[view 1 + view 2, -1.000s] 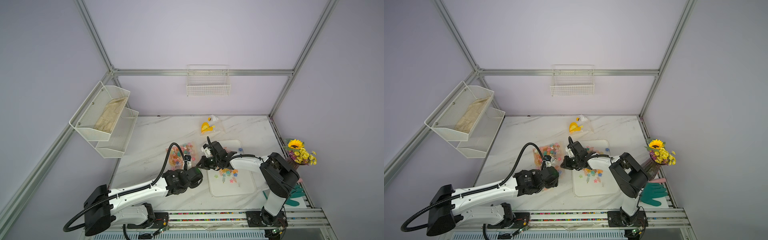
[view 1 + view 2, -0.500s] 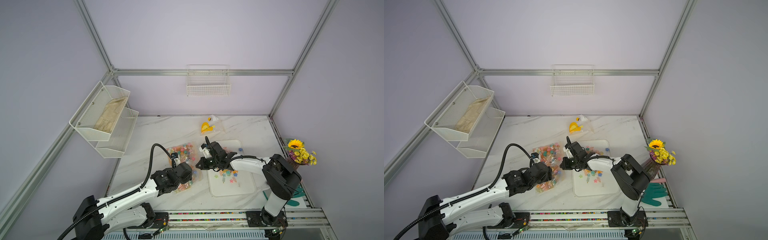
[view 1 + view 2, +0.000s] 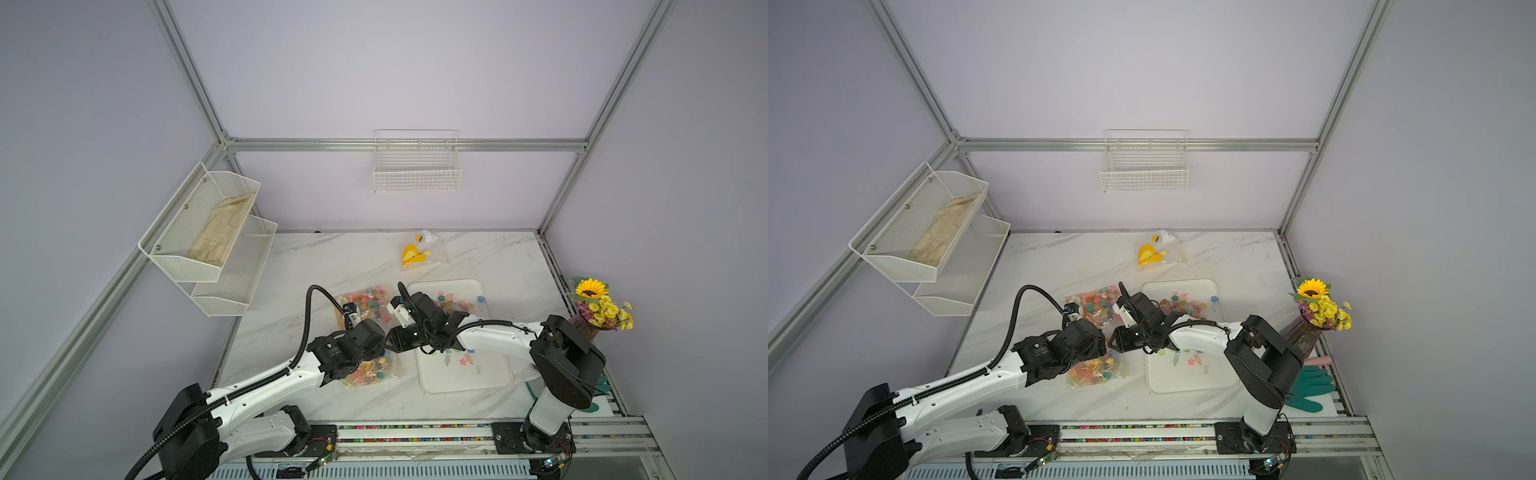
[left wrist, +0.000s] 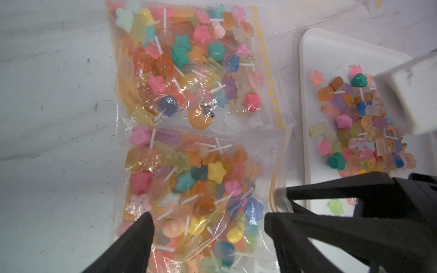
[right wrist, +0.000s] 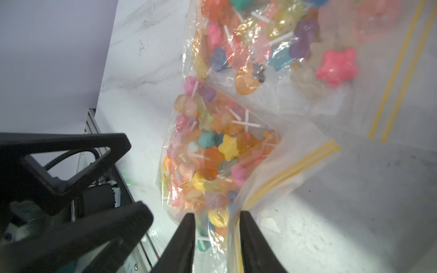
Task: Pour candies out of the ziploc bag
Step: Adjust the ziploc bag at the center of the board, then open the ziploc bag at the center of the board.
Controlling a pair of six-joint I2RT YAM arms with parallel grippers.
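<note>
Two bags of candies (image 4: pixel 214 171) lie side by side on the desk (image 3: pixel 332 257), just left of the tray (image 3: pixel 465 386), which already holds a loose heap. The far bag (image 3: pixel 365 301) is untouched. We are working on the near bag (image 3: pixel 376 370), which is full and lies flat nearer the front edge.

Its long axis seems to run across the desk from left edge to right edge. Its zip edge (image 5: pixel 290 167) points toward the tray. We cannot tell whether the zip is parted.

The right fingers (image 5: pixel 217 214) stand partly apart. A corner of that zip edge rises between them, but they do not look clamped on it. The left fingers (image 4: pixel 208 215) are spread wide above the middle of the bag, one toward its closed end and the other toward its zip edge, and holding nothing.

Both arms are at the bag, the right at its mouth and the left over its body.

We judge that the coming move turns on the bag's closed end, which lies toward the left edge, away from the tray. That end has to be gripped and raised so the candies slide mouth-first onto the tray.
</note>
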